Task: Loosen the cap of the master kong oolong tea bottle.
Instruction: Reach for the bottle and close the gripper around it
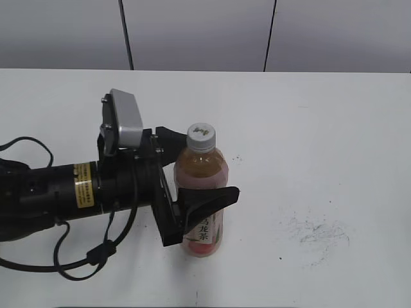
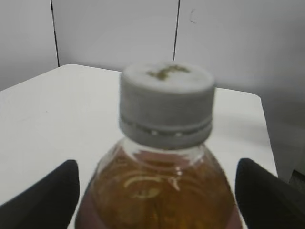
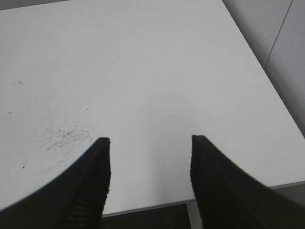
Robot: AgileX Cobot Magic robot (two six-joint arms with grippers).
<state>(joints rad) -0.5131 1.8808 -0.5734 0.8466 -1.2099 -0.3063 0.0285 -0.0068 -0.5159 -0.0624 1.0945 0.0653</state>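
- Bottle (image 1: 201, 192): clear plastic, rounded shoulders, amber tea inside, pink label with white strip of black characters; upright on the desk (image 1: 321, 128), left of centre.
- Cap (image 2: 166, 103): small, round, light grey, smooth-sided with a ridged ring at the base and a dark smudge of logo on top; seated on the neck.
- Left claw (image 1: 192, 172): black, tapered fingers, one on each side of the bottle's body below the shoulder; set about bottle-wide, contact not clear enough to tell from these views.
- Right claw (image 3: 150, 162): black ribbed fingers (image 3: 93, 176) part open, nothing between them, above bare desk.
- Desk: white, matte, flat, with grey scuff marks (image 1: 318, 232) to the right of the bottle.
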